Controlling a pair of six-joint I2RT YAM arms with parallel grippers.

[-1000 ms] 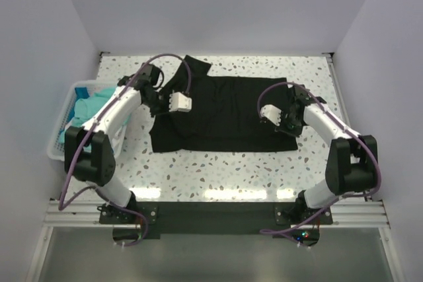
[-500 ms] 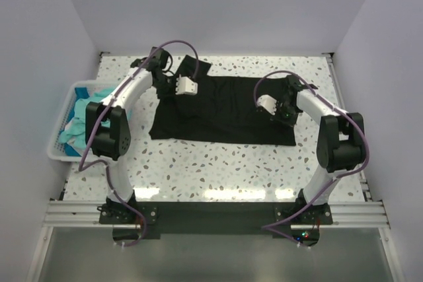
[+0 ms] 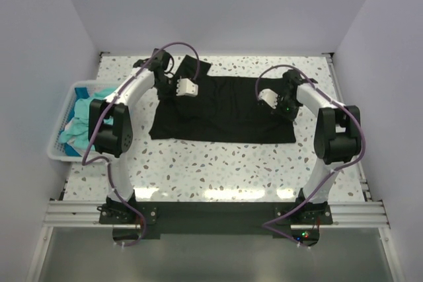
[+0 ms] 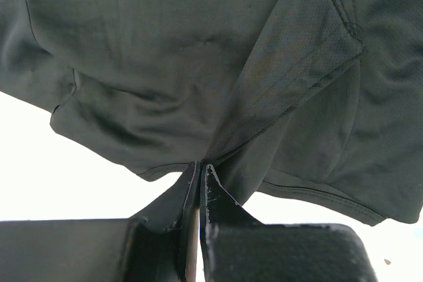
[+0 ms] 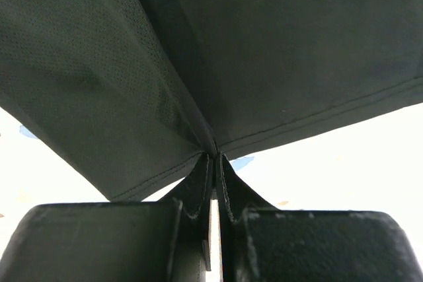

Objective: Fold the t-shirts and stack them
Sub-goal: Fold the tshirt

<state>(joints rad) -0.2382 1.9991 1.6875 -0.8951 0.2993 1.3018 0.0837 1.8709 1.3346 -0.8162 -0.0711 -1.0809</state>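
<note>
Stretching across the far half of the worktop [image 3: 218, 163], the black t-shirt [image 3: 221, 113] leaves a broad speckled band on the near side. The left claw [image 4: 200, 168] pinches its far-left cloth, the right claw [image 5: 213, 158] clamps the far-right edge; teal t-shirts [image 3: 79, 120] sit in the basket [image 3: 55, 154] at left.

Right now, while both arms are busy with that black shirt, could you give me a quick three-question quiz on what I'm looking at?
1. True or false: the left fingers and right fingers are each pinched shut on the black t-shirt.
2. Where are the teal t-shirts? A) in the white basket B) spread over the black t-shirt C) draped over an arm.
3. Fill in: the basket stands at the ____ edge of the table, by the robot's own sides.
Key: 1 true; 2 A; 3 left.
</note>
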